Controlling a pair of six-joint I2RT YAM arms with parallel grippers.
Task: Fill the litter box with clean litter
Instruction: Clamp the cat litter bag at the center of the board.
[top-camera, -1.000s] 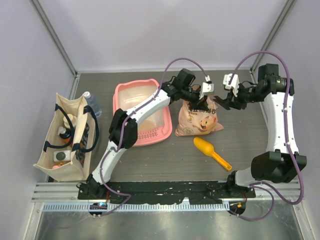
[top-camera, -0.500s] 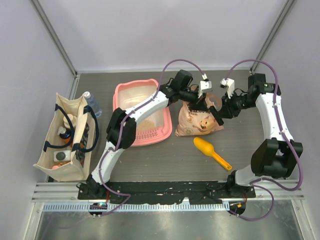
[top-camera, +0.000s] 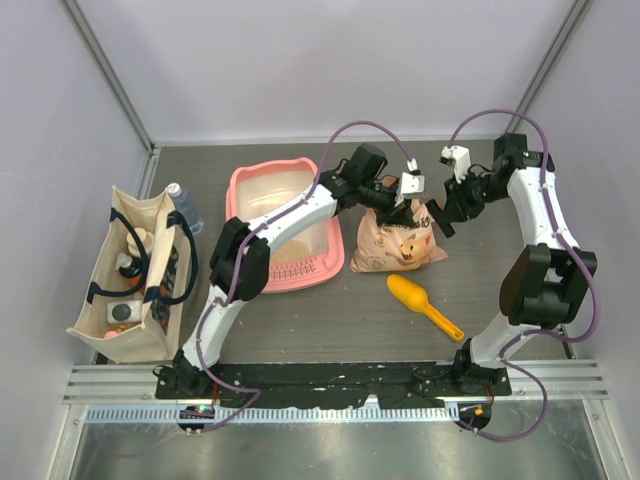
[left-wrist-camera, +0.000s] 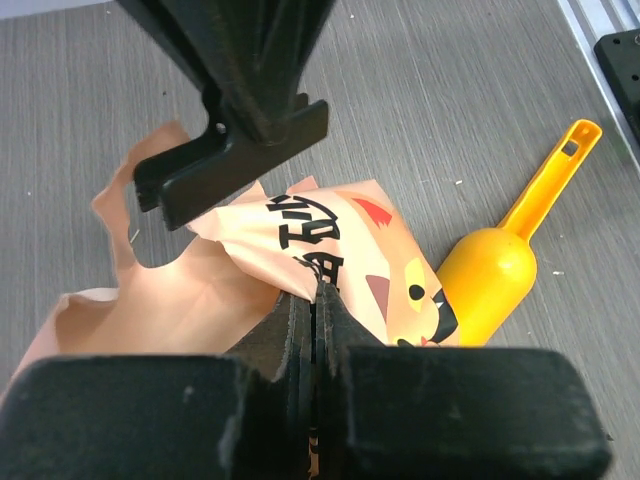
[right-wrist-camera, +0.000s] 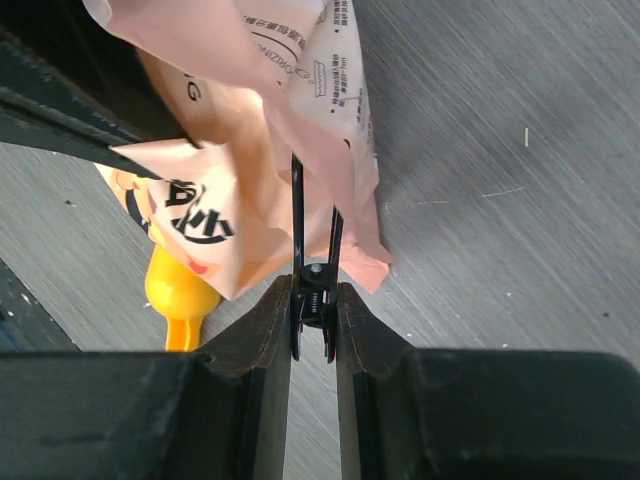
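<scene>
Left gripper (left-wrist-camera: 316, 292) pinches shut on the bag (top-camera: 400, 245); right gripper (right-wrist-camera: 313, 290) clamps the black clip (left-wrist-camera: 240, 150); bring it onto the bag's top, gently; litter box (top-camera: 233, 200) sits just left; clean litter presumably hidden inside.
</scene>
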